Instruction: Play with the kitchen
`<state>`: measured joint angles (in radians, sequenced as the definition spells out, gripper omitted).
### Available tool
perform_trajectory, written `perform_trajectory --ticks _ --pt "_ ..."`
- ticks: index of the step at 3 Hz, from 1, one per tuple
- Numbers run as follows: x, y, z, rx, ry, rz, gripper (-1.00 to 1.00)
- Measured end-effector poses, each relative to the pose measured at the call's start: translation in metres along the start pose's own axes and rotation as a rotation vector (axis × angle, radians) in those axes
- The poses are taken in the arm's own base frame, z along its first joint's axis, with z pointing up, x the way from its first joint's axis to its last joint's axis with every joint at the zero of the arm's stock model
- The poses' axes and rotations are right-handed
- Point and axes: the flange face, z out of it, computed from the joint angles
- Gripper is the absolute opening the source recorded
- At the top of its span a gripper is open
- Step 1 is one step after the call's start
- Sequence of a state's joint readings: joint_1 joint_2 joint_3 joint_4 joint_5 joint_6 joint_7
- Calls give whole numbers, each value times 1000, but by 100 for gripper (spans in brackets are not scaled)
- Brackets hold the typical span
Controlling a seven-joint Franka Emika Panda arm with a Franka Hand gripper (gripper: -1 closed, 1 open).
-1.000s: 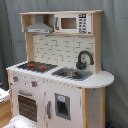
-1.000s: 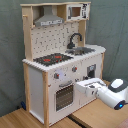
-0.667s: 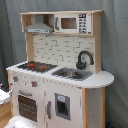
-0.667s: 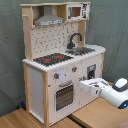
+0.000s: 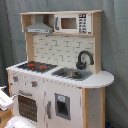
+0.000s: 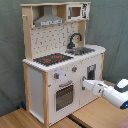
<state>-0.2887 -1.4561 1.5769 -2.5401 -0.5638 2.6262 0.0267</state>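
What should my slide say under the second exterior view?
White robot arm reaches toward the tall white and light-wood toy kitchen.

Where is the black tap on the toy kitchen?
In both exterior views, the black faucet curves over the sink, beside the black-red hob and below the microwave.
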Motion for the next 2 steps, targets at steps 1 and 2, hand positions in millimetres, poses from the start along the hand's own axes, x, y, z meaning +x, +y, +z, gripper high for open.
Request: perform_trajectory --ticks 1,2 --pt "-4 -12 5 9 -14 100 100" --pt "-1 -16 6 8 -15 197 100"
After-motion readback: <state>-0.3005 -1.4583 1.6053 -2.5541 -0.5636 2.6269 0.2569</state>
